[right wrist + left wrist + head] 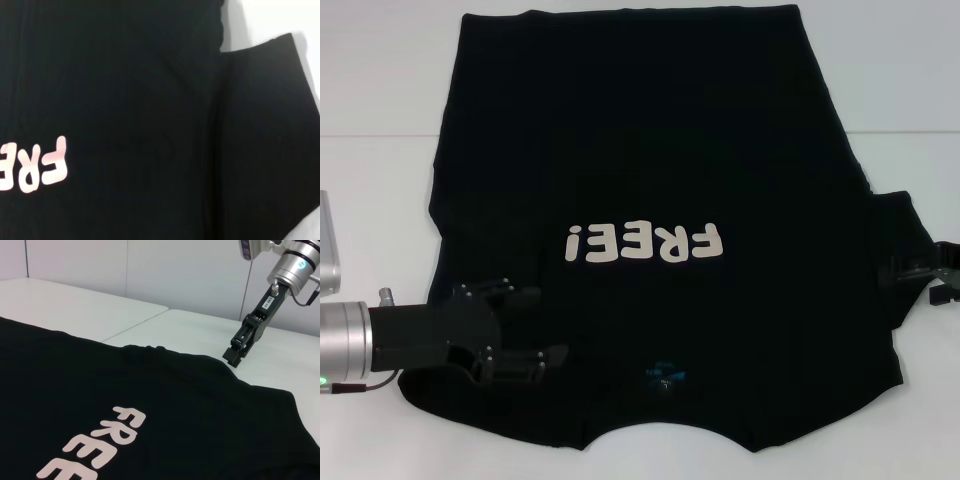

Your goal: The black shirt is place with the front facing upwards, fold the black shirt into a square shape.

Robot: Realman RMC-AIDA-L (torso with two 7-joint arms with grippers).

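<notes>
Head view: black shirt (650, 150) spread flat mid-frame on white table (380, 80), bare margins left and right. Left gripper (525, 345) lower left over the shoulder; jaw state unclear.

Left wrist view: right gripper (235, 356) upper right at the sleeve edge, fingers open.

Right wrist view: matte cloth, sleeve (270, 125) at right.

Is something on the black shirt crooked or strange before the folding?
Nothing is damaged. The black shirt lies flat with the lettering up. The left gripper is over its left shoulder, the right gripper at its right sleeve.
</notes>
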